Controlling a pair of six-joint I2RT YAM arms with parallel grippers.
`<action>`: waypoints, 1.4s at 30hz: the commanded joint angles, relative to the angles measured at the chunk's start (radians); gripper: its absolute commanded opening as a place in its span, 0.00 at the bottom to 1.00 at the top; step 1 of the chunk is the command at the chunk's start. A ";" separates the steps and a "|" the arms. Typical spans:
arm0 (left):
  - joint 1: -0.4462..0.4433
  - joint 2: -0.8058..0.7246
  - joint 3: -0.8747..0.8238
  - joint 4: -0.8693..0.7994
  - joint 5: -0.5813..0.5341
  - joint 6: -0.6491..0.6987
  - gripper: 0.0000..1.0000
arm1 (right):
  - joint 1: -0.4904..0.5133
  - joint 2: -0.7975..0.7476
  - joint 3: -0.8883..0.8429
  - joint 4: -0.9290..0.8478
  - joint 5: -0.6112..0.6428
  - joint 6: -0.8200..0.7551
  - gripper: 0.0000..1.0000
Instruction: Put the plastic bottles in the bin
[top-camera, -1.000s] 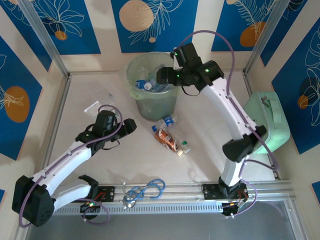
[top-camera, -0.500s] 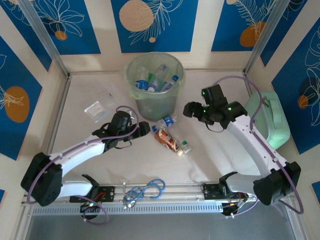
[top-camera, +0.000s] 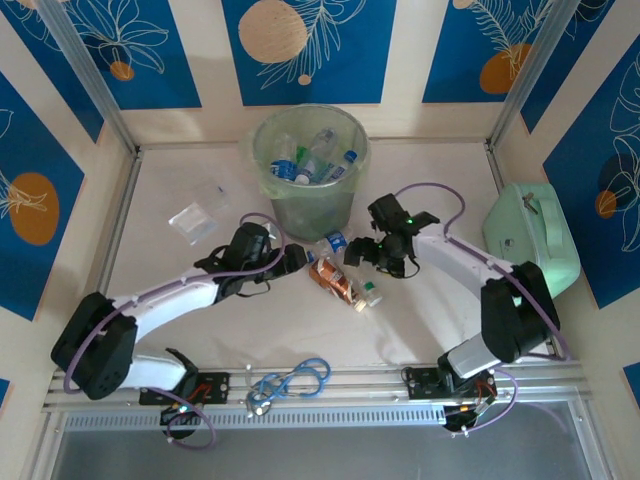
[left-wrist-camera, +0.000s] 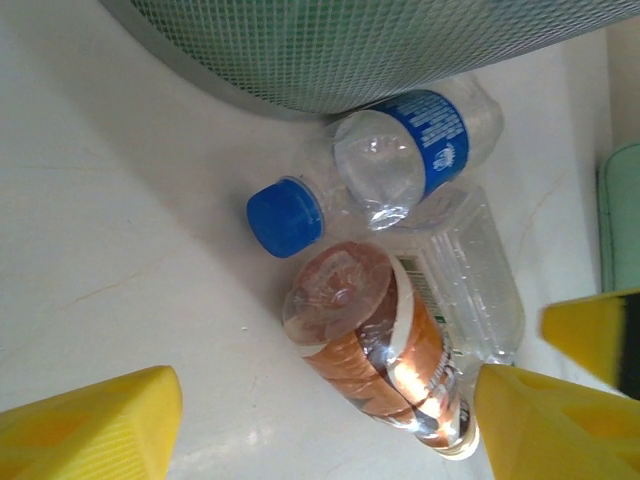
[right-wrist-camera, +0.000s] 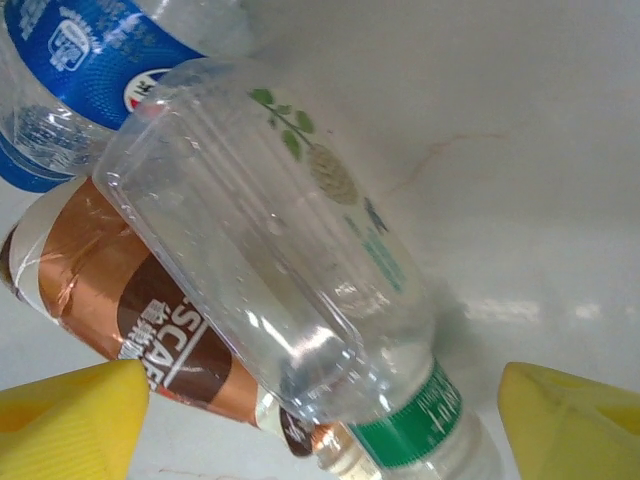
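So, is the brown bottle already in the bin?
No, the brown bottle lies on the table just outside the bin.

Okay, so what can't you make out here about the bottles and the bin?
- Top view: the binned bottles overlap, and the cloudy wall of the bin hides the lower ones, so no count is possible.
- Right wrist view: the blue-label bottle is cut off by the top-left edge; the clear bottle covers part of the brown bottle and its label.
- Top view: the flat clear packets are too small to identify.
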 joint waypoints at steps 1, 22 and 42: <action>-0.009 -0.062 -0.024 -0.044 -0.030 0.004 0.77 | 0.042 0.061 0.063 0.013 0.042 -0.041 0.93; -0.008 -0.218 0.000 -0.161 -0.035 0.028 0.79 | 0.084 0.196 0.053 -0.016 0.150 -0.026 0.71; -0.013 -0.266 0.015 0.047 0.135 0.040 0.82 | 0.121 -0.336 -0.019 -0.023 0.027 0.033 0.57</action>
